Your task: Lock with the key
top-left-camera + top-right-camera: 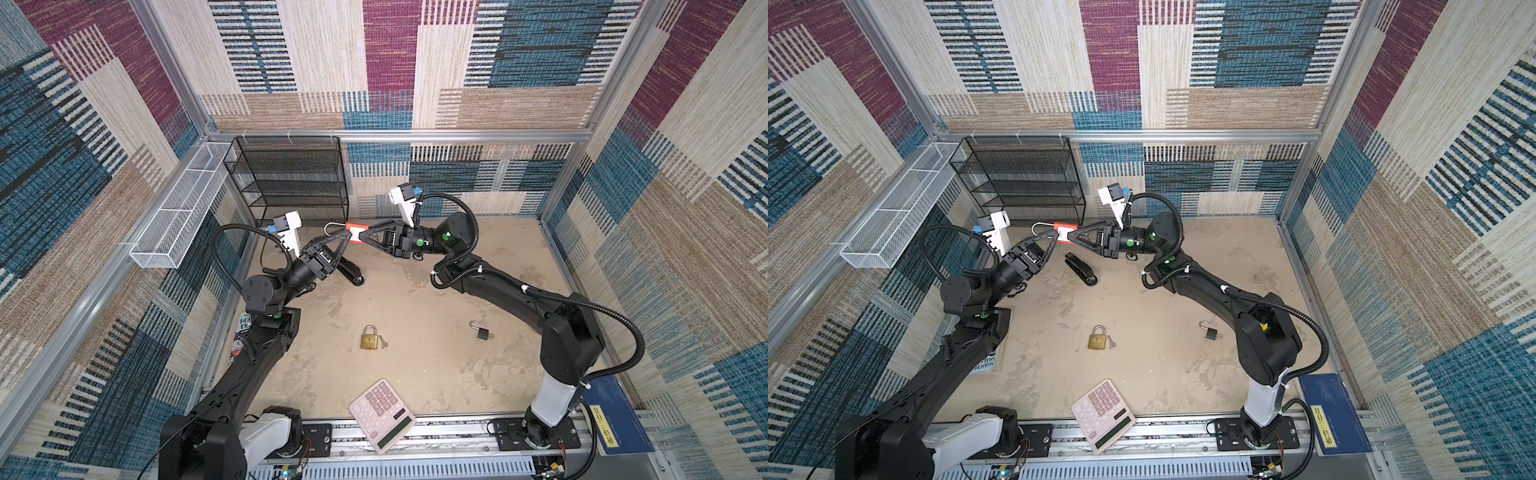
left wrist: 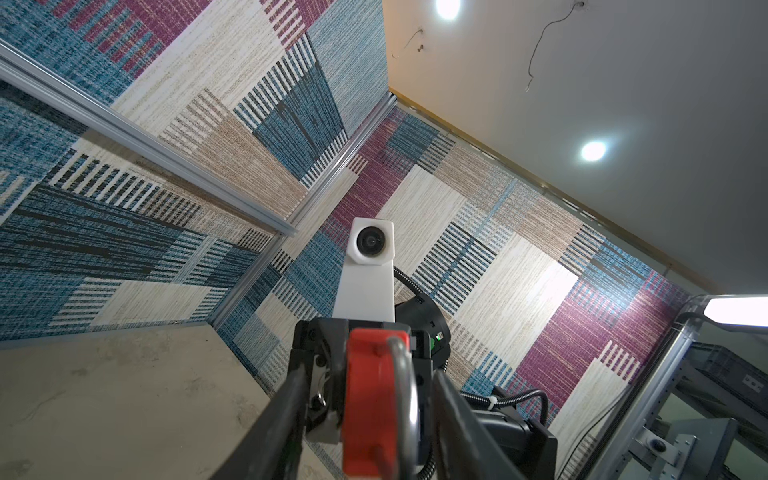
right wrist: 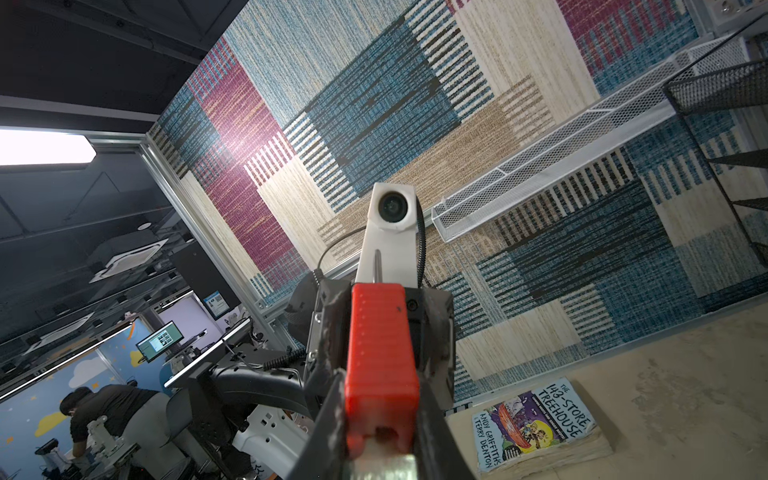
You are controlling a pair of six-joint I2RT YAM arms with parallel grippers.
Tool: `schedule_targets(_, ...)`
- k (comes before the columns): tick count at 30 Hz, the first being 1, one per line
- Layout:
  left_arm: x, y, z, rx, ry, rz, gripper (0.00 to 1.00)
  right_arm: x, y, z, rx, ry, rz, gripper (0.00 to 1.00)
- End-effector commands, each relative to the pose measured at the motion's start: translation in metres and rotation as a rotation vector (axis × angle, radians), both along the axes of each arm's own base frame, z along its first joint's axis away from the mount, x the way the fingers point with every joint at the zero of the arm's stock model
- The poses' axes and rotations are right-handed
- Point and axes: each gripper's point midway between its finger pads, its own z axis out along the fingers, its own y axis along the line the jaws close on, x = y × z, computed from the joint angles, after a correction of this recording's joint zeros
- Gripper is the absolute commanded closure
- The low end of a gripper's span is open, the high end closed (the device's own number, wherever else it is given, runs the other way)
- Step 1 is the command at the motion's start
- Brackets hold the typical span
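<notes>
Carpet-patterned walls surround a beige tabletop (image 1: 415, 299). My right gripper (image 1: 360, 236) clamps the red padlock (image 1: 357, 227) above the tabletop's far edge. My left gripper (image 1: 345, 237) stands slightly parted around its shackle (image 2: 409, 382). A black mesh rack (image 1: 291, 178) and a white wire basket (image 1: 183, 208) are at the far-left corner.

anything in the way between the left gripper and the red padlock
Nothing visible does. The right gripper holds the red padlock in the air, and the left gripper has its open jaws either side of the shackle end.

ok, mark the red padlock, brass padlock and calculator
red padlock (image 1: 355, 232), in a top view, body
brass padlock (image 1: 368, 342), in a top view, body
calculator (image 1: 376, 401), in a top view, keypad
</notes>
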Motion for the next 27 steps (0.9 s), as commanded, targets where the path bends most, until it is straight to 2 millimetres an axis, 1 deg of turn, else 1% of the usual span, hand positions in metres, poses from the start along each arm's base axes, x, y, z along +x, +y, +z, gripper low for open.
schedule_targets(1,-0.004,0.0,0.006,-0.006,-0.044,-0.002,0.66,-0.002,-0.001,0.005,0.012,-0.02,-0.007,1.0)
schedule_targets(2,-0.004,0.0,0.007,-0.006,-0.045,-0.004,0.69,-0.003,0.0,0.004,0.01,-0.022,-0.005,1.0)
schedule_targets(4,-0.003,-0.001,0.006,0.001,-0.041,-0.01,0.7,-0.003,0.001,0.004,0.003,-0.022,-0.008,1.0)
schedule_targets(11,-0.003,-0.001,0.005,0.0,-0.041,-0.01,0.68,-0.002,0.005,0.0,-0.006,-0.01,-0.016,0.99)
schedule_targets(13,-0.003,-0.001,0.006,-0.002,-0.038,-0.008,0.74,-0.003,0.005,0.001,-0.005,-0.013,-0.015,0.98)
schedule_targets(15,-0.003,0.0,0.006,-0.003,-0.034,-0.003,0.88,-0.003,0.005,0.003,-0.004,-0.016,-0.016,0.96)
schedule_targets(16,-0.002,0.0,0.005,-0.006,-0.03,0.002,0.97,-0.003,0.005,0.003,-0.004,-0.019,-0.015,0.95)
schedule_targets(17,-0.001,0.002,0.005,-0.015,-0.026,0.011,1.0,-0.004,0.005,0.003,-0.005,-0.019,-0.012,0.91)
schedule_targets(18,-0.001,0.003,0.005,-0.022,-0.028,0.017,1.0,-0.004,0.004,0.004,-0.005,-0.021,-0.011,0.84)
schedule_targets(20,-0.003,0.005,0.008,-0.037,-0.04,0.022,1.0,-0.006,0.003,0.006,-0.002,-0.024,-0.011,0.59)
schedule_targets(22,-0.003,0.005,0.01,-0.039,-0.045,0.018,1.0,-0.008,-0.001,0.009,0.0,-0.021,-0.019,0.42)
schedule_targets(23,-0.003,0.005,0.01,-0.039,-0.047,0.015,1.0,-0.007,-0.003,0.009,-0.001,-0.012,-0.03,0.36)
schedule_targets(24,-0.003,0.005,0.011,-0.04,-0.049,0.013,1.0,-0.005,-0.006,0.008,-0.002,-0.007,-0.04,0.33)
schedule_targets(27,-0.004,0.004,0.014,-0.046,-0.058,0.004,1.0,0.002,-0.018,0.004,-0.003,0.019,-0.066,0.29)
